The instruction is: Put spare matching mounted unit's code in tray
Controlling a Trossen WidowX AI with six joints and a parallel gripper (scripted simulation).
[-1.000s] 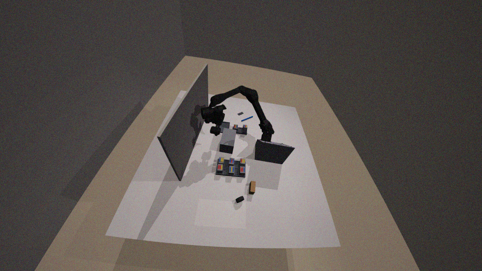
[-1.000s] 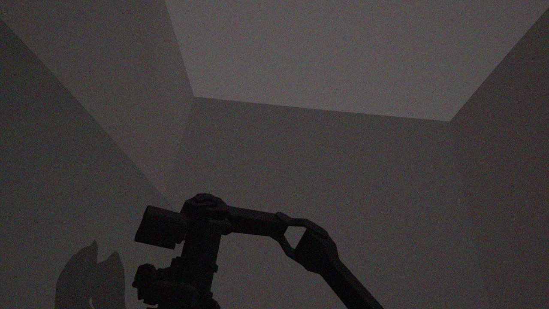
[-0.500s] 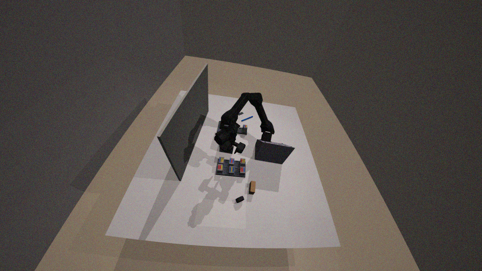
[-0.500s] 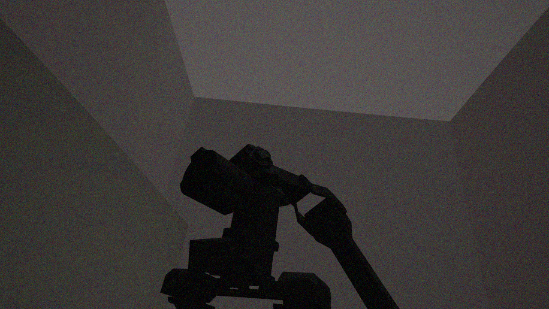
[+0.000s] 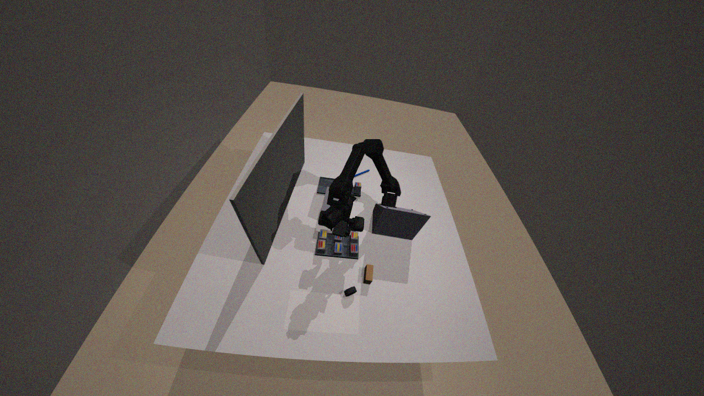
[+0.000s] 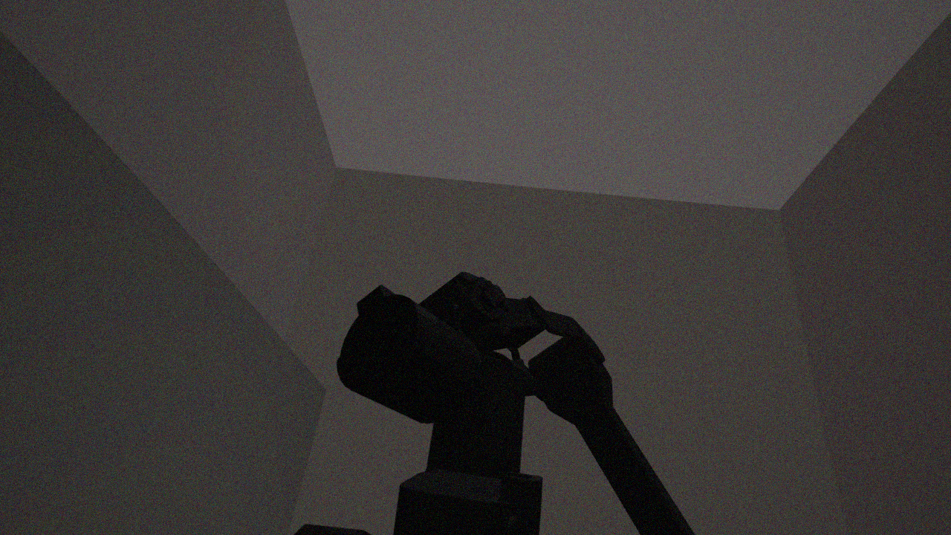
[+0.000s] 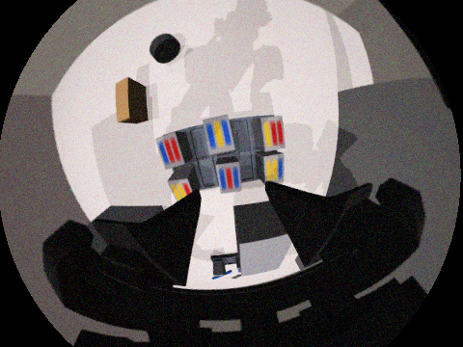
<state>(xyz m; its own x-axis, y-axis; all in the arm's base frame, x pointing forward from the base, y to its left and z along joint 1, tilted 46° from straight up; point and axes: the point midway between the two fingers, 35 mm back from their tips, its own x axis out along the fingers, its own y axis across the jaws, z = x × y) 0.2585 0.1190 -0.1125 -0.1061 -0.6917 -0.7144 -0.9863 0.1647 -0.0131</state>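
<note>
Wrist view looks down past the black parallel-jaw gripper (image 7: 233,212), whose 2 dark fingers are spread partway with nothing between them, toward the dark flat rack (image 7: 207,169) of small grey spares. 6 spares show there, each a boxy block with a face of 3 coloured stripes: red and blue (image 7: 172,149), blue and yellow (image 7: 218,133), yellow and red (image 7: 273,131), yellow and red (image 7: 181,188), blue and red (image 7: 230,177), yellow and blue (image 7: 273,168).

Top view puts the matte black arm's head (image 5: 341,221) over the rack's far edge (image 5: 320,252), beside the tall flat grey panel (image 5: 275,172) standing on the pale mat (image 5: 394,315). A dark shallow tray (image 5: 325,185) lies farther back, partly hidden by the arm.

By my reading, the step in hand is choosing and approaching the matching spare; no spare is grasped yet. Which code is wanted cannot be told from these frames. The next move calls for lining the fingers over 1 block without nudging its close neighbours, then lowering and closing on its smooth flat sides.
</note>
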